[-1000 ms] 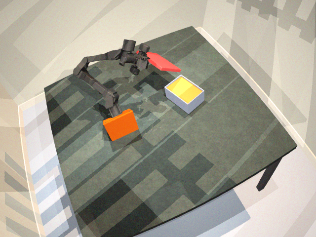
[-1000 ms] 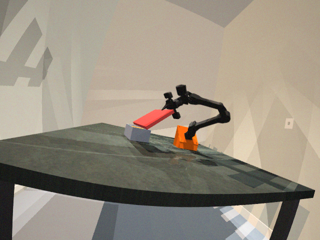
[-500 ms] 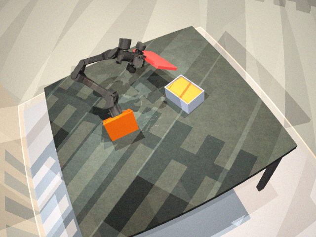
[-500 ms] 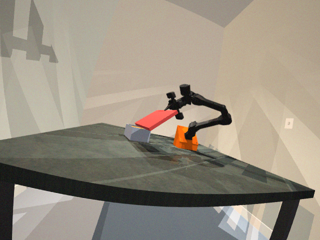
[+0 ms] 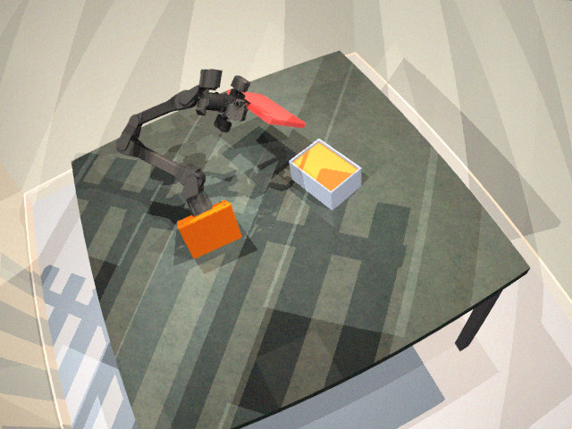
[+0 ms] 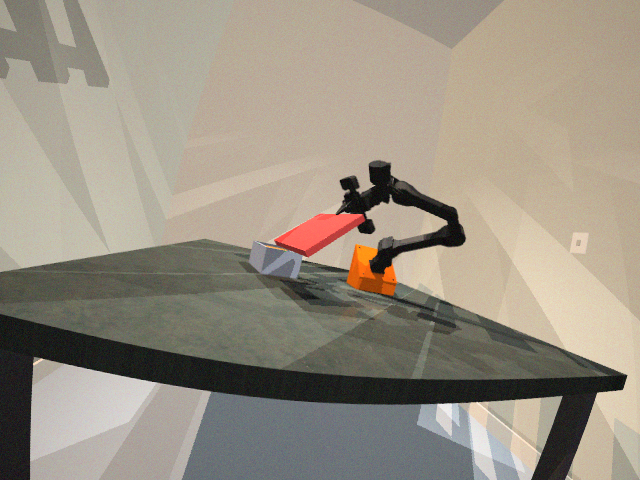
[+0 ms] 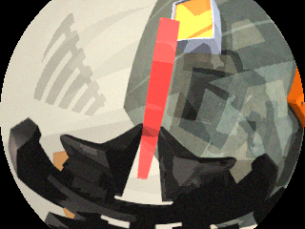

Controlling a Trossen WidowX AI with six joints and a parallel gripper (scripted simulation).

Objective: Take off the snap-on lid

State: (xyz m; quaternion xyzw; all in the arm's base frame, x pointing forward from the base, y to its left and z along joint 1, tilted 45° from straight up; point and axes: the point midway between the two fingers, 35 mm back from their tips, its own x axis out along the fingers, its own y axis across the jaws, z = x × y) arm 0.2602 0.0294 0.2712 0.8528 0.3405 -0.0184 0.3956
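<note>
Red lid [image 5: 273, 109] is clamped by one edge in the hand [image 5: 240, 105], off the box [image 5: 325, 179] and up in the air. Its long axis runs out from the hand toward the box, far end drooping; needs levelling over bare tabletop [image 5: 378, 258].

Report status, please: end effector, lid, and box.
End effector shut on red lid by one edge. Lid off, in the air, tilted. Box open on table. Nothing seen in the way.

A dark green table [image 5: 369, 277] on black legs [image 5: 475, 323].
</note>
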